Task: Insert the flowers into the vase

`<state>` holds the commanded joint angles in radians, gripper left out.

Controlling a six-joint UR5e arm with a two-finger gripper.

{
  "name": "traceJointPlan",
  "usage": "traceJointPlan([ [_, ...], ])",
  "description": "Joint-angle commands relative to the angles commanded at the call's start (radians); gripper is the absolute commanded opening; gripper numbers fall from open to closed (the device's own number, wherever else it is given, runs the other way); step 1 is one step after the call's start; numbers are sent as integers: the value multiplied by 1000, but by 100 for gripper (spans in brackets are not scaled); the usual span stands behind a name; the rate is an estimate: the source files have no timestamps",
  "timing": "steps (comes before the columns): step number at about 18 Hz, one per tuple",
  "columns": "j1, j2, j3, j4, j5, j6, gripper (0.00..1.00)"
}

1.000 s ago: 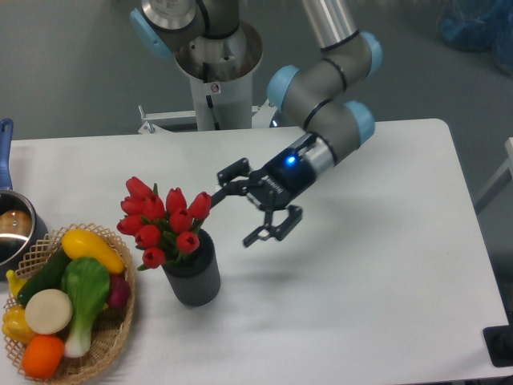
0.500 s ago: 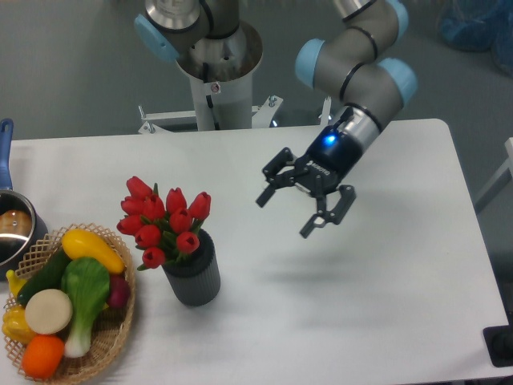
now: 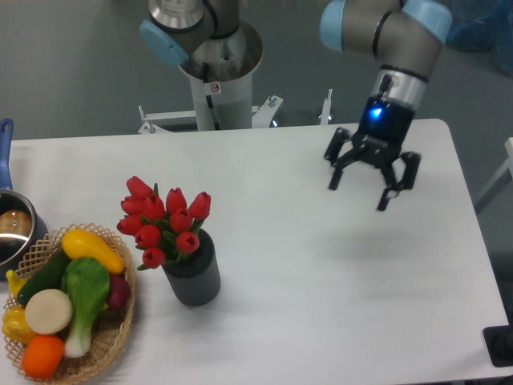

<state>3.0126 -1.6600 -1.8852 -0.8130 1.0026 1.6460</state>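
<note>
The flowers (image 3: 163, 220), a bunch of red tulip buds, stand upright in the vase (image 3: 194, 275), a dark grey ribbed cylinder left of the table's middle. Their stems are hidden inside it. My gripper (image 3: 358, 192) hangs open and empty above the table's right half, far to the right of the vase, with its fingers slanting toward the table's front.
A wicker basket (image 3: 108, 348) of toy vegetables sits at the front left, close beside the vase. A steel pot (image 3: 13, 233) with a blue handle shows at the left edge. The arm's base column (image 3: 215, 76) stands behind the table.
My open gripper has pulled away from the flowers, moving right and up across the table and turning its fingers toward the table's front. The flowers and vase have stayed put.
</note>
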Motion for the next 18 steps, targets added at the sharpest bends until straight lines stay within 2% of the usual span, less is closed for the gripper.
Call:
traceJointPlan([
  [3, 17, 55, -3, -32, 222, -17, 100],
  [7, 80, 152, 8, -150, 327, -6, 100],
  [9, 104, 177, 41, -230, 359, -5, 100],
  [13, 129, 198, 153, -432, 510, 57, 100],
  [16, 172, 229, 210, -563, 518, 74, 100],
  [18, 225, 253, 238, -645, 518, 83, 100],
])
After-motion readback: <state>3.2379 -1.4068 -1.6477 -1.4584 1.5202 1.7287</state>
